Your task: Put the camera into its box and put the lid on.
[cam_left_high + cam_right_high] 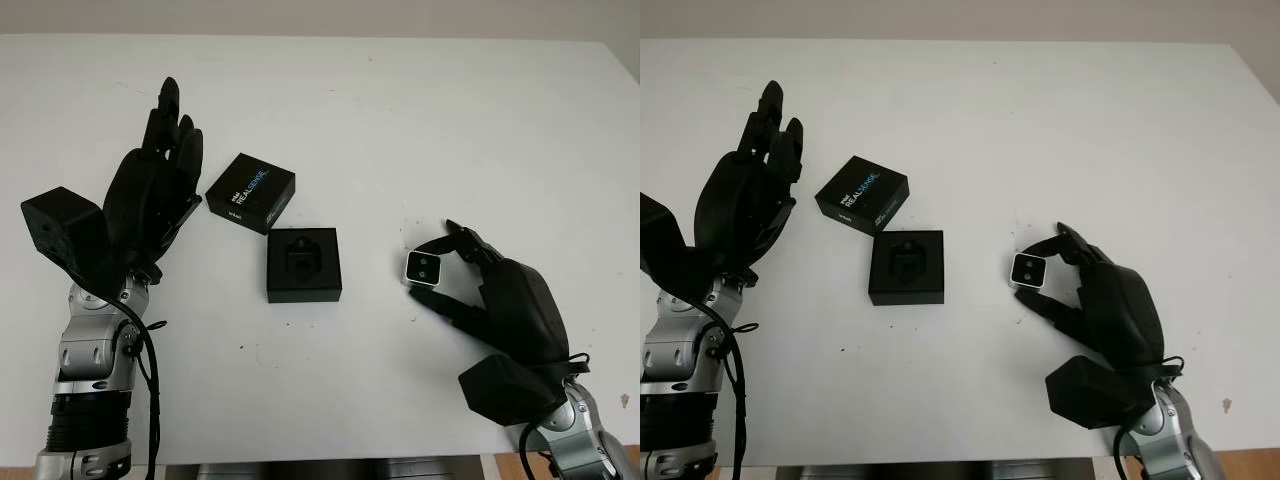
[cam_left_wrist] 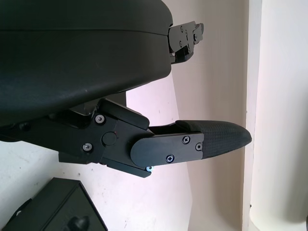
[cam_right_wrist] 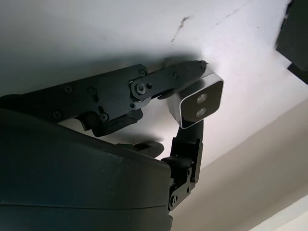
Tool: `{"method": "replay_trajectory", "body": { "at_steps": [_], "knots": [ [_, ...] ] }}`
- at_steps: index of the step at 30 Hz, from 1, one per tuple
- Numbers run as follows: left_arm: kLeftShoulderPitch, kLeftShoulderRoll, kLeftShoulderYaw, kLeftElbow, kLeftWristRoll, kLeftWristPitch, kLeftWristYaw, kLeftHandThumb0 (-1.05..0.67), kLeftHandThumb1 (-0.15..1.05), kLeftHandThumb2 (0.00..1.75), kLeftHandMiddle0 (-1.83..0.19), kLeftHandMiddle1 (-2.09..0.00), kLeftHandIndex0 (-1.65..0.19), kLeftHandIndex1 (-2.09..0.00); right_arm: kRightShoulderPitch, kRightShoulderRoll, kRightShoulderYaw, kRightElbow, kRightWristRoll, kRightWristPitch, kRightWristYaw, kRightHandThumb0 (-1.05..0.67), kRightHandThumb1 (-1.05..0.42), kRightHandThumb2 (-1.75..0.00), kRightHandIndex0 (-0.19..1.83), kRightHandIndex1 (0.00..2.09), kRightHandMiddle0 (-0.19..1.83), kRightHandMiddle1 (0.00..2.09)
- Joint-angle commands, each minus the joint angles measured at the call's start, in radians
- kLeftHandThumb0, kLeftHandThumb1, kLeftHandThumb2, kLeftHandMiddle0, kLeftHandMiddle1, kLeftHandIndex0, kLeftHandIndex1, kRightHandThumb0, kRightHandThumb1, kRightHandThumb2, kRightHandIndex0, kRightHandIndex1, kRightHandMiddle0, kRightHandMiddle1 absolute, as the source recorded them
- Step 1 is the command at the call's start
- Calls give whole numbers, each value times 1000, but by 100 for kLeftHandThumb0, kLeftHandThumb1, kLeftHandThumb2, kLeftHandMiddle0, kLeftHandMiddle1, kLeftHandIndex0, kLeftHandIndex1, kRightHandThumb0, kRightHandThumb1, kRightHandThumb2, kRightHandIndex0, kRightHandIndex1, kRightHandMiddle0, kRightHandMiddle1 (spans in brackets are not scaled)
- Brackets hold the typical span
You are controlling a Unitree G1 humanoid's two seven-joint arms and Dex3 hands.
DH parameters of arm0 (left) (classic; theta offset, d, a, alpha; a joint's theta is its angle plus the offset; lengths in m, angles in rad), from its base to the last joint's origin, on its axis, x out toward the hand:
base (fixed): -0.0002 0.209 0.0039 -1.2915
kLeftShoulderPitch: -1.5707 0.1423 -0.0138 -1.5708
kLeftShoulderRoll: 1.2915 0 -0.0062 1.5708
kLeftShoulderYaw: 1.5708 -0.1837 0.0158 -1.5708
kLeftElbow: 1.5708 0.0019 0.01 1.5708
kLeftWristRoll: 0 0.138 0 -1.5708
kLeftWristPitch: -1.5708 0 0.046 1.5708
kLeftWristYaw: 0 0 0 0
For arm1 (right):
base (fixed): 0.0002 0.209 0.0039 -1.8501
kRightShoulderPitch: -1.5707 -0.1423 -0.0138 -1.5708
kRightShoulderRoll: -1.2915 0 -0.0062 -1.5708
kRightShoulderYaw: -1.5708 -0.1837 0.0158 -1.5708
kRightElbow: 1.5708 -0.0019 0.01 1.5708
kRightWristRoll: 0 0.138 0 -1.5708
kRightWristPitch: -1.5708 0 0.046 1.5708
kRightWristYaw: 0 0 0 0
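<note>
Right of the open box (image 1: 304, 265), the camera (image 1: 423, 268) sits pinched in the right hand (image 1: 470, 280) fingertips; the left hand (image 1: 150, 190), open and raised, holds nothing.

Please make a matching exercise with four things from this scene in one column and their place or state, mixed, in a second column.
Things:
1. camera
2. box
3. lid
4. left hand

States:
A. open, raised over the table's left side
B. lying beside the box, printed face up
C. held in the right hand
D. uncovered, with nothing in it

Pairs: 1-C, 2-D, 3-B, 4-A
</note>
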Motion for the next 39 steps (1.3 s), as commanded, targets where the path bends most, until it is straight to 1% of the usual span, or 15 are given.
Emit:
{"method": "replay_trajectory", "body": {
  "at_steps": [1,8,14,18,20,24,26,30,33,39],
  "knots": [
    [7,7,-1,-14,3,0,-2,-78,105,53,19,0,19,0,-34,28,1,0,35,8,21,-38,-105,-8,41,4,24,136],
    [10,3,-5,-13,10,-7,2,-77,105,54,19,0,19,0,-105,68,0,-41,86,94,97,-38,-104,-6,40,4,28,136],
    [10,1,-8,-18,12,-3,6,-77,105,54,19,0,19,0,-163,86,-3,-46,145,119,159,-36,-103,-5,38,4,29,152],
    [12,1,-7,-18,7,-3,3,-77,105,53,19,0,19,0,-192,79,1,-72,169,164,224,-38,-104,-6,31,1,26,161],
    [13,1,-7,-19,7,0,4,-77,105,53,19,0,19,0,-212,72,4,-81,175,166,256,-39,-104,-6,29,1,26,163],
    [13,-1,-7,-20,7,-1,6,-77,105,53,19,0,19,0,-249,67,9,-90,175,161,295,-43,-104,-5,27,1,33,171],
    [12,-1,-7,-20,7,-3,6,-77,105,53,19,0,19,0,-266,70,13,-106,187,177,323,-44,-103,-5,26,1,35,174],
    [10,-2,-7,-17,6,-6,3,-77,105,53,19,0,19,0,-289,80,34,-135,203,201,373,-46,-103,-5,24,1,37,174],
    [9,-2,-8,-17,6,-5,3,-77,105,53,19,0,19,0,-302,102,50,-133,225,211,390,-46,-102,-5,25,2,39,175],
    [11,-3,-9,-22,8,-1,6,-77,105,53,19,0,19,0,-315,121,62,-142,265,263,436,-48,-103,-6,22,1,36,175]
  ]
}}
